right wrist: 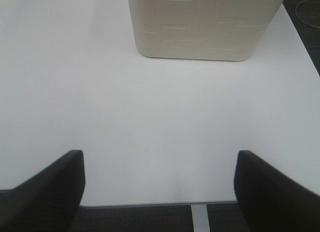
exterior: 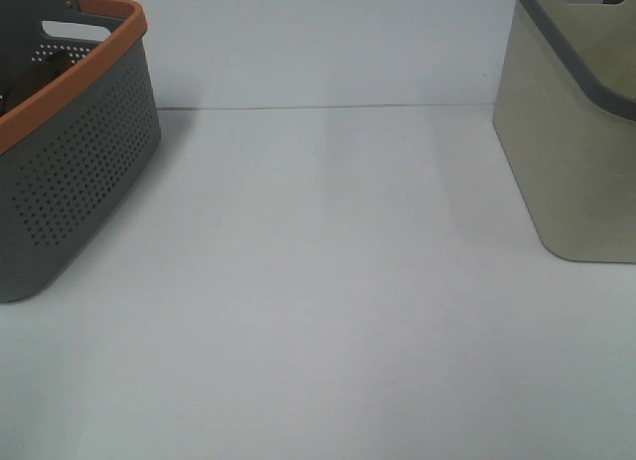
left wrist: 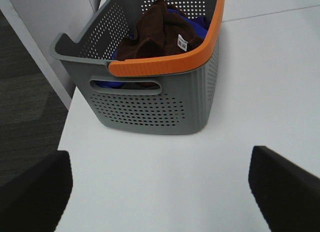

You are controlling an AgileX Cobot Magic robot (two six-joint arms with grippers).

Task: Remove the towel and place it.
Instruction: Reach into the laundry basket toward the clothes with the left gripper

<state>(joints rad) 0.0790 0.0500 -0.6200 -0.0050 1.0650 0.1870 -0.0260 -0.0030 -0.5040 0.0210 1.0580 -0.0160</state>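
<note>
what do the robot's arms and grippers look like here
Only the jaws show, in the wrist views. The left gripper has two broad, matte black jaws with rounded edges, out of focus. The right gripper has a like pair, dark charcoal with a faint fine texture. No cables or markings are visible; the high view shows no arm at all.

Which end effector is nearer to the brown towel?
Left. The left end effector, open, faces the grey basket holding the towel, short of it. The right end effector, also open, faces the beige basket at the other side of the table.
</note>
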